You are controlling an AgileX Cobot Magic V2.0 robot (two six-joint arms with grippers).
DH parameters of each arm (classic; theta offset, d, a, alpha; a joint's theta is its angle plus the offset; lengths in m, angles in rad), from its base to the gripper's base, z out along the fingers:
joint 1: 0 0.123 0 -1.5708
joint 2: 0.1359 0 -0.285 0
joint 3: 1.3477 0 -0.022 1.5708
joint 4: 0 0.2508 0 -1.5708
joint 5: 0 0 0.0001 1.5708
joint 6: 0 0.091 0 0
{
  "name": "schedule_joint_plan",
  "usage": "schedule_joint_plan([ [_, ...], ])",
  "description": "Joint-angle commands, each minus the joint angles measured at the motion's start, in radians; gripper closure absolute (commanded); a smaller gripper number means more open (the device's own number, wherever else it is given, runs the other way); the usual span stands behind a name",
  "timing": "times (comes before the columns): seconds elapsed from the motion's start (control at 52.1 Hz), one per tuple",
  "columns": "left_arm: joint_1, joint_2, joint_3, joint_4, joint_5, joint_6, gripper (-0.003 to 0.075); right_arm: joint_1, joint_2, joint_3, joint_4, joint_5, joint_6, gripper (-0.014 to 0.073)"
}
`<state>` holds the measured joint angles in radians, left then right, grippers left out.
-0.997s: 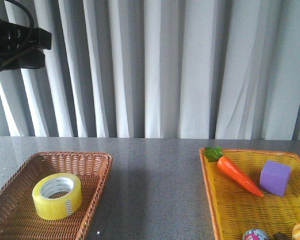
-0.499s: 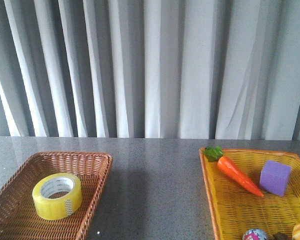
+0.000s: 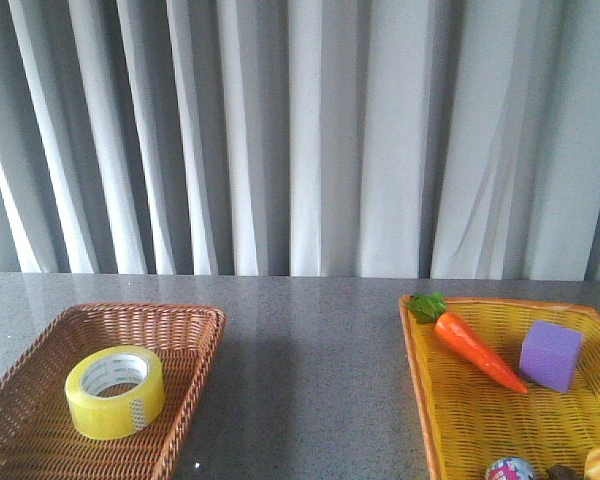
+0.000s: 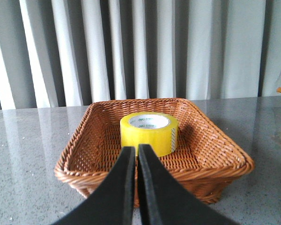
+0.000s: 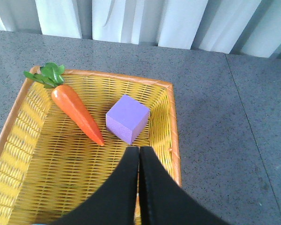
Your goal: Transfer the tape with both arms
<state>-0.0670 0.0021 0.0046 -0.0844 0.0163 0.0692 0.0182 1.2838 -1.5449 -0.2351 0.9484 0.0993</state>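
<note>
The yellow tape (image 3: 115, 391) lies flat in the brown wicker basket (image 3: 195, 330) at the table's left. Seen from the left wrist, the tape (image 4: 150, 133) rests in the middle of that basket (image 4: 70, 154), just beyond my left gripper (image 4: 136, 148), whose black fingers are shut with nothing between them. My right gripper (image 5: 139, 149) is also shut and empty, hovering over the yellow basket (image 5: 171, 122). Neither arm shows in the front view.
The yellow basket (image 3: 412, 345) at the right holds an orange carrot (image 3: 475, 350), a purple cube (image 3: 550, 356) and small items at its front edge. In the right wrist view the carrot (image 5: 77, 112) and cube (image 5: 127, 118) lie beyond the fingers. Grey curtains hang behind the table.
A black arm seen at the front view's upper left earlier has left the picture. The tape and baskets have not moved.
</note>
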Motion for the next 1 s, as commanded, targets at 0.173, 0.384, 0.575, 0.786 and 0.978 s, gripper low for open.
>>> schedule_joint_plan([
  [0.173, 0.006, -0.030, 0.000, 0.066, -0.045, -0.025, 0.0727, -0.007, -0.025, -0.025, -0.016, -0.054, 0.000, 0.0602],
  [0.384, 0.015, -0.031, 0.000, 0.072, -0.042, -0.034, 0.0727, -0.007, -0.025, -0.025, -0.016, -0.054, 0.000, 0.0602],
  [0.575, 0.045, -0.031, 0.000, 0.063, -0.042, -0.034, 0.0727, -0.007, -0.025, -0.025, -0.016, -0.054, 0.000, 0.0602],
  [0.786, 0.077, -0.031, 0.000, 0.063, -0.042, -0.034, 0.0727, -0.007, -0.025, -0.025, -0.016, -0.054, 0.000, 0.0602],
  [0.978, 0.078, -0.030, -0.001, 0.063, -0.042, -0.034, 0.0727, -0.007, -0.025, -0.025, -0.016, -0.054, 0.000, 0.0602],
])
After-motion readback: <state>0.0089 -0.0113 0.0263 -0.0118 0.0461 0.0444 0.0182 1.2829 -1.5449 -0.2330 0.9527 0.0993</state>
